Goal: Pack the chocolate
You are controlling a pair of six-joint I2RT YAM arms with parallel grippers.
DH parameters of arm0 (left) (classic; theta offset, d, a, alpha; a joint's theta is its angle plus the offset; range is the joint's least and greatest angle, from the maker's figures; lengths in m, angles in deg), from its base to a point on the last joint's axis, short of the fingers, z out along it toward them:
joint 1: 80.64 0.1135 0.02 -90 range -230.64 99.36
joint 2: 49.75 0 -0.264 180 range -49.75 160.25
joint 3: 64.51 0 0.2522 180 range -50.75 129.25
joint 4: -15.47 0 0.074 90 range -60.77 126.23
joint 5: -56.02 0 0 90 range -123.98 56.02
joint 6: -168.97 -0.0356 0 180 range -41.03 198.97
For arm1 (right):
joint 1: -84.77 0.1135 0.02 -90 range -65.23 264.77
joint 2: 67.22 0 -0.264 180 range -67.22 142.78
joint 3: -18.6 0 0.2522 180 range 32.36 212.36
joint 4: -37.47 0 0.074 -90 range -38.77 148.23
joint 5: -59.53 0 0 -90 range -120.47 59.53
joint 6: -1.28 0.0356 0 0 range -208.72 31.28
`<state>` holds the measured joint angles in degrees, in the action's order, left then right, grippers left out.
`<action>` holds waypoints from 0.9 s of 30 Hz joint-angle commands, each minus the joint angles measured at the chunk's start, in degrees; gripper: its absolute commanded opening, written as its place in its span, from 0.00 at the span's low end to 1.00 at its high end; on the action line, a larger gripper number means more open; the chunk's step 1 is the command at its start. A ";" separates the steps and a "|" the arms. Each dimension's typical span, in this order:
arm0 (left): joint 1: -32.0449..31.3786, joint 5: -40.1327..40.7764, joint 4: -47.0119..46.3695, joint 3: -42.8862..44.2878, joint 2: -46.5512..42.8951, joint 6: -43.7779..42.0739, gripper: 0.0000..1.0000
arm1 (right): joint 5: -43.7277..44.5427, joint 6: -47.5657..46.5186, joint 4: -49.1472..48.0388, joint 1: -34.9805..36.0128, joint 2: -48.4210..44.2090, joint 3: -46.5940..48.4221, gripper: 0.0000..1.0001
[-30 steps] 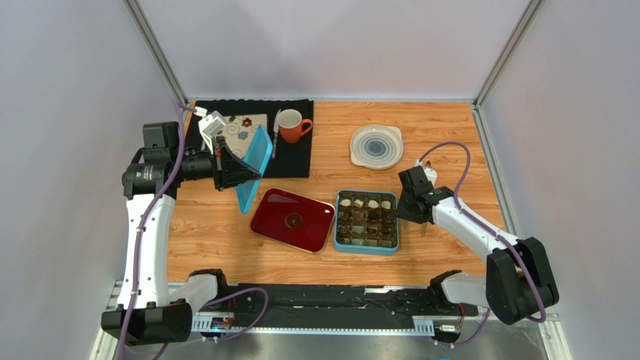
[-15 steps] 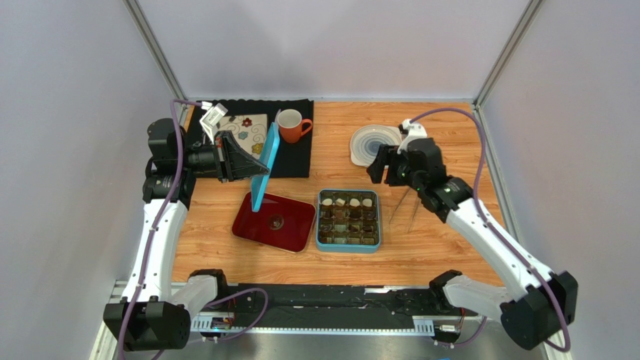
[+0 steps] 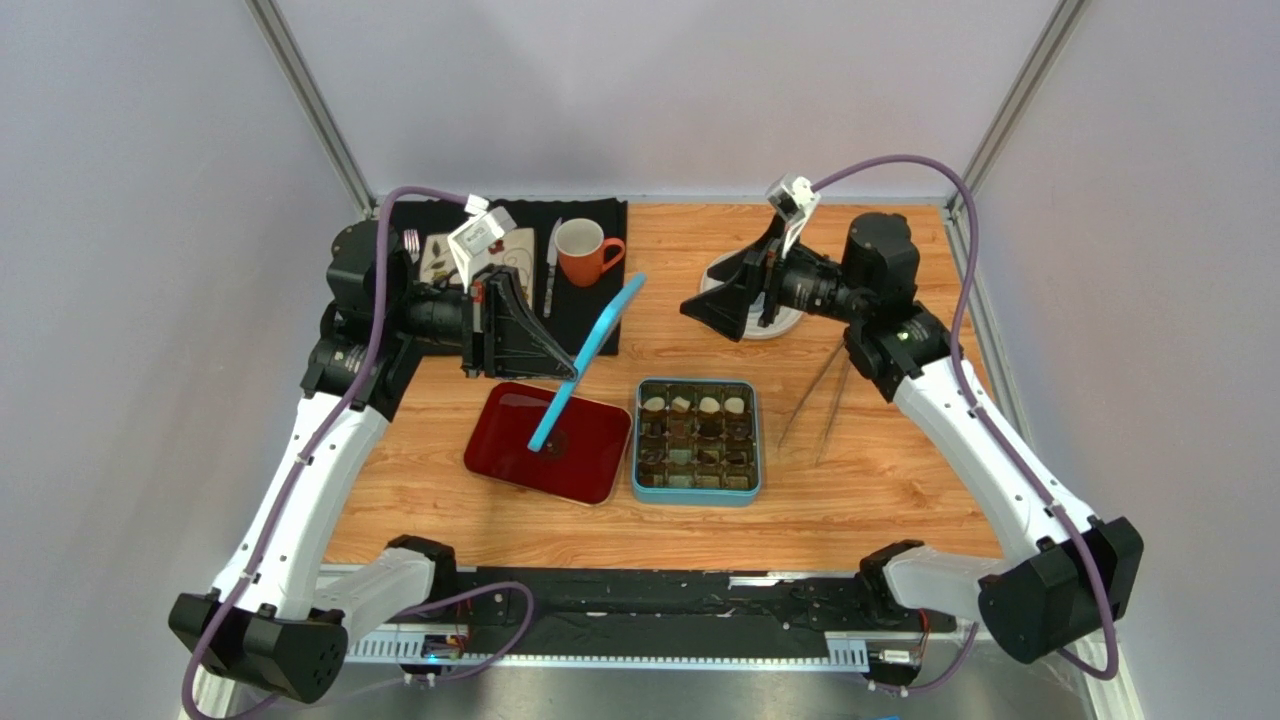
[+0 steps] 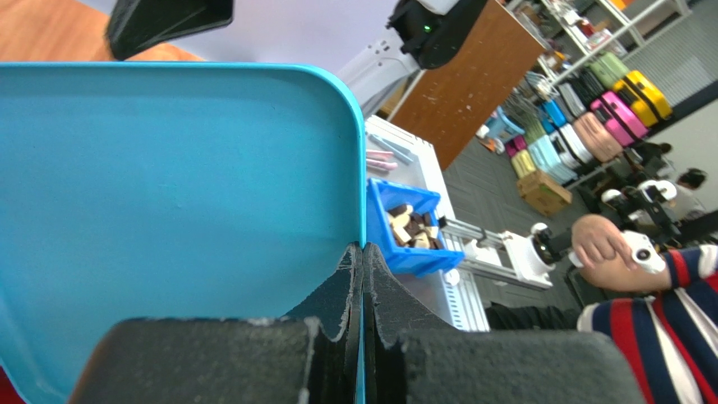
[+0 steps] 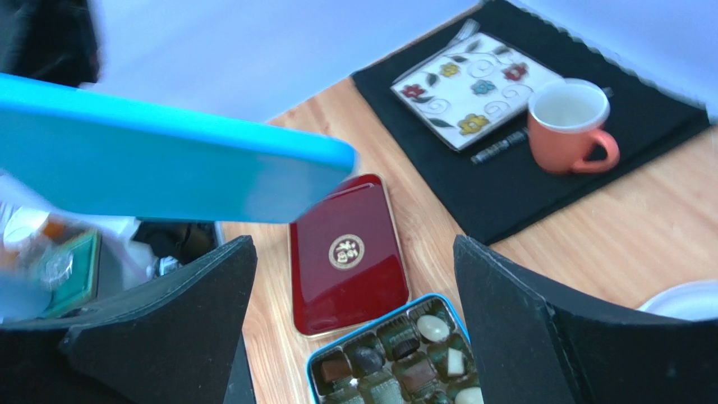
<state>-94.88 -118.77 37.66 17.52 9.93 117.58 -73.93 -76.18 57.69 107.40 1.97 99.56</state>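
**A:** What has the left gripper (image 4: 362, 252) got?

**B:** Its fingers (image 4: 330, 303) are pinched tight on one rim of the teal lid (image 4: 168, 194). The lid hangs tilted, with its low end over the red tin (image 3: 511, 443) and its high end leaning toward the far edge. I can't tell whether it touches the tin. An edge grip leaves the flat face free, which I take to be so the lid can be laid onto the box.

**A:** And the right gripper (image 3: 718, 308)?

**B:** It is spread wide, with nothing between its fingers (image 5: 185, 328). It is in the air toward the far edge, to the right of the orange mug (image 3: 586, 248), and points back across the table. My guess is that it is moving there to stay out of the lid's way.

**A:** Where is the chocolate?

**B:** The chocolate (image 3: 706, 404) sits in the gridded cells of the teal box (image 3: 637, 443). The box is mid-table, a little toward the near edge, with the red tin just beside it on its left. There are pale pieces along the far row and dark ones elsewhere. I can't tell whether every cell is filled.

**A:** What's left, then?

**B:** The filling looks mostly done, so closing the box would be what remains. The lid has to swing right, level out and meet the box's corners. Held by one edge, it could swivel or land skewed.
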 commanded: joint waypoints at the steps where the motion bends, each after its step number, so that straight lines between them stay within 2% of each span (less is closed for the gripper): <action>1: -2.63 -16.46 -5.26 0.20 -0.53 5.68 0.01 | -14.36 -16.46 12.32 0.04 -3.79 11.36 0.89; 4: -5.26 -16.54 -5.44 -0.85 -0.09 7.00 0.02 | -17.00 -24.47 17.44 0.04 -8.60 10.77 0.90; 10: -10.80 -16.46 -5.61 -0.86 1.58 9.11 0.02 | -21.74 -28.00 16.31 0.04 -12.76 9.00 0.89; 15: -12.57 -16.54 -5.70 -0.33 2.98 9.99 0.00 | -27.90 -29.06 16.13 0.13 -10.66 10.23 0.89; 21: -14.94 -16.54 -5.79 -0.42 2.81 10.17 0.00 | -30.53 -29.32 16.40 0.57 -5.66 11.11 0.89; 27: -16.52 -16.46 -5.70 -0.68 2.90 10.87 0.00 | -30.36 -28.36 14.03 4.78 -1.26 11.29 0.88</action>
<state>-110.33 -119.01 34.01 16.25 13.42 127.20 -101.93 -104.33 74.15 109.70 -0.83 108.72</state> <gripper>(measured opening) 0.008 0.884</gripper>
